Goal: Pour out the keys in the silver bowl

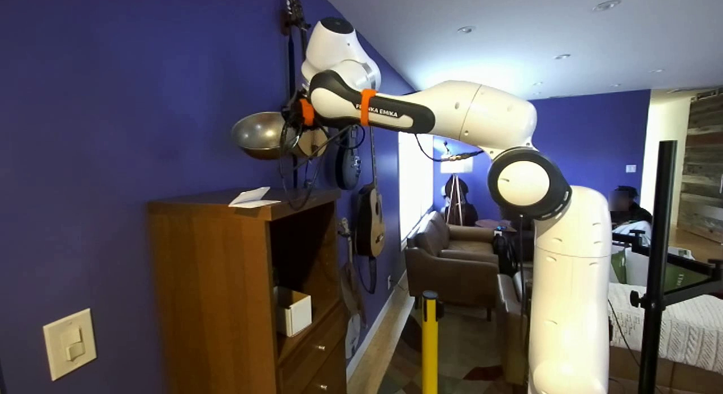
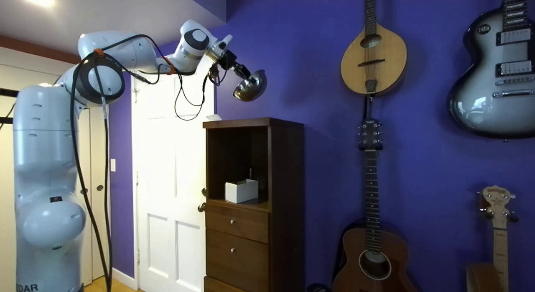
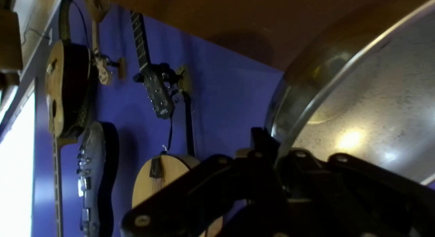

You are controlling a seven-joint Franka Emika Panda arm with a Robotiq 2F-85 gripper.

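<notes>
While the silver bowl [image 1: 260, 134] is hanging tilted in mid-air above the desk [image 2: 286, 179], the claw [image 3: 279, 150] is clamping the bowl's rim at one side. Contents: no keys are showing in the visible interior. Chief hazard: smooth rim, apparently relying on a single pinch; steeper tipping is risking a swivel or drop. Second hazard: height; keys, if falling from there, are probably bouncing past the desk's edge. Folded white sheet [image 1: 251, 197], lying near an edge, is risking a knock.

In an exterior view, we are seeing the bowl [image 2: 249, 90] above the cabinet [image 2: 286, 179], which is holding a box [image 2: 242, 192]. Upper right, a guitar [image 2: 480, 83] is hanging.
</notes>
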